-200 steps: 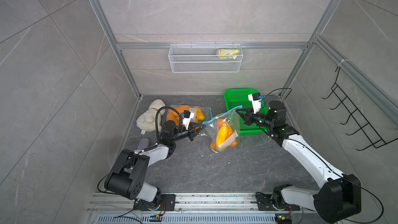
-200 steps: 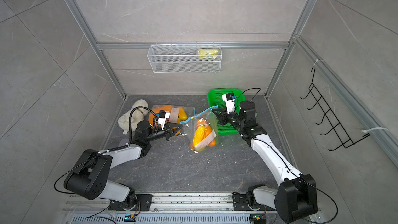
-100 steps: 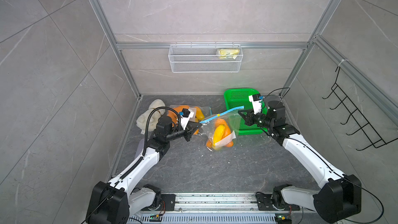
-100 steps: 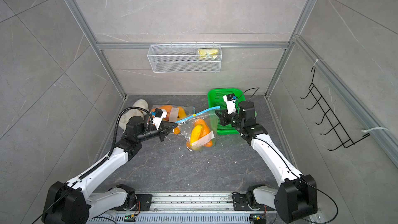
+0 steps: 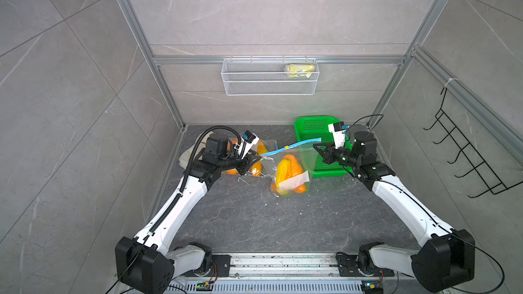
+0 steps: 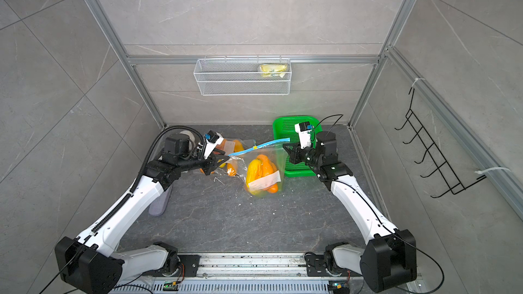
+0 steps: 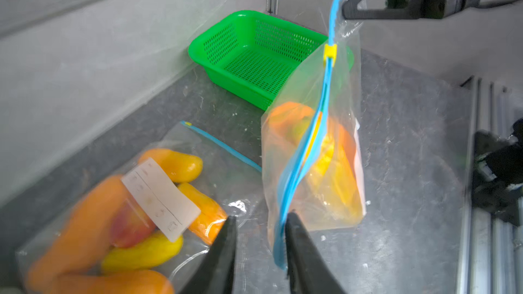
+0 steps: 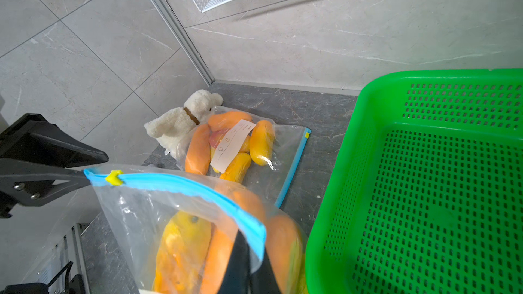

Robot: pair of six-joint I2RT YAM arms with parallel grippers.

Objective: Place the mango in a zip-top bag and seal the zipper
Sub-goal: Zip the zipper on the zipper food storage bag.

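A: Between the parted jaws of the left claw [image 7: 261, 216] lies the free end of the zipper strip [image 7: 287, 199], not gripped.
B: And the right claw [image 5: 315, 145]?
A: Pinched on the other end of the zip-top bag [image 7: 339, 86]; the mango [image 5: 284, 171] hangs inside, below it.
B: Sealing, then?
A: I think so. Next, catch the slider [image 7: 330, 52] with the left claw and pull it.
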